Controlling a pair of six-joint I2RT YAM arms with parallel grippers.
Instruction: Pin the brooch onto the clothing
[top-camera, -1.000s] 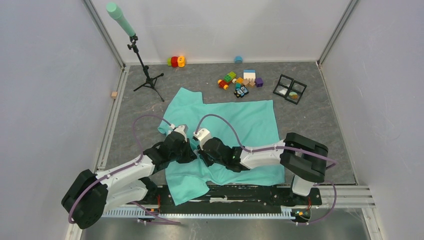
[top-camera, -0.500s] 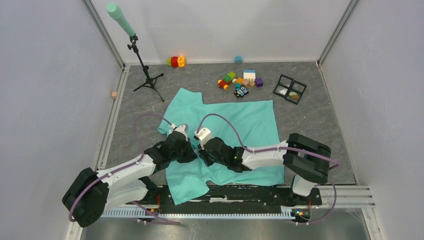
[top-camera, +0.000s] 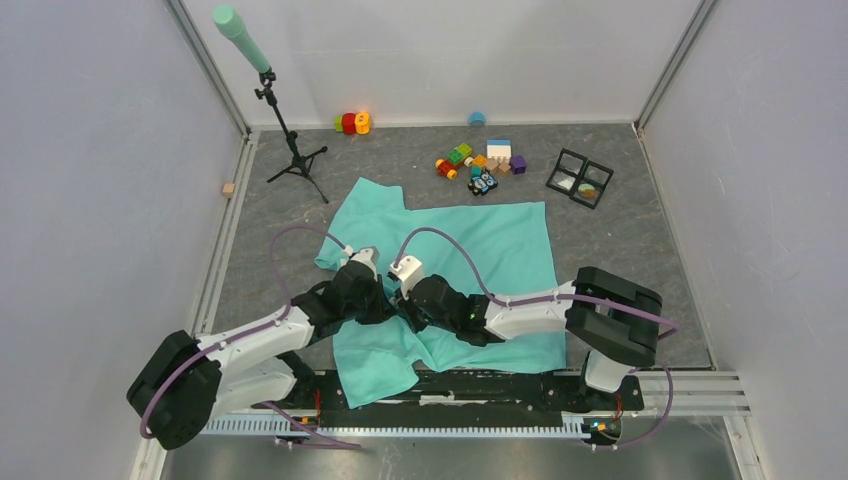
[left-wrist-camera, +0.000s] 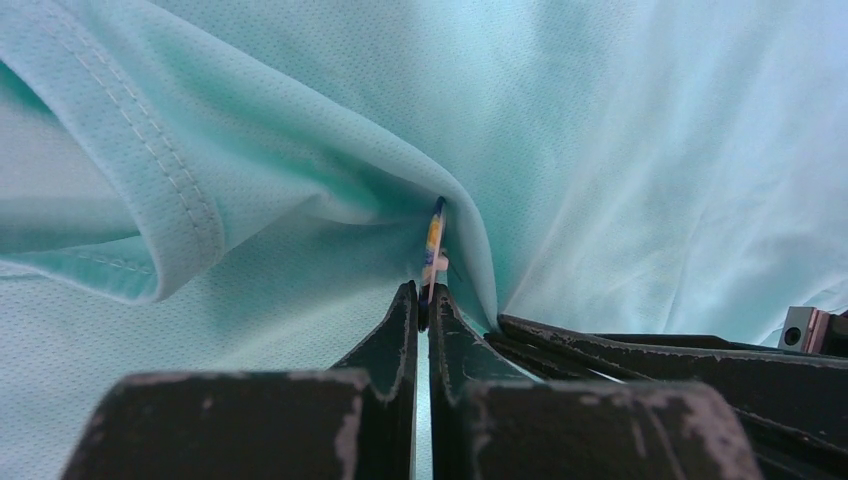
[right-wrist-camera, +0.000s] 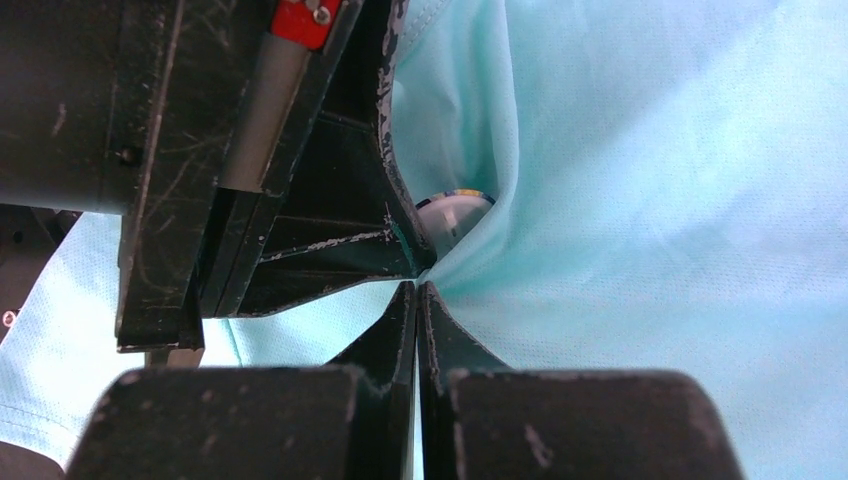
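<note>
— Where's the brooch (left-wrist-camera: 434, 238)?

— Down in a crease of the mint-green T-shirt (top-camera: 500, 250), edge-on from the left wrist view. It's a small round thing with a white face and a coloured rim. The left end effector (left-wrist-camera: 422, 300) has its fingers pressed together on the lower edge, so the brooch stands upright with fabric folded against it on both sides.

— And the other arm?

— The right end effector (right-wrist-camera: 417, 295) is closed too, and it looks pinched on a ridge of the same cloth right beside the brooch. The two tips nearly touch, meeting over the near-left part of the shirt, close to a hemmed sleeve.

— How does the shirt lie?

— It's spread across the middle of the grey surface (top-camera: 640, 230), with its near edge hanging over the rail by the arm bases.

— Anything else out there?

— Toward the far side there's a heap of coloured toy blocks (top-camera: 480, 165), with a black four-compartment tray (top-camera: 580, 177) just right of it. A small tripod (top-camera: 290, 150) with a green-topped pole stands at far left.
</note>
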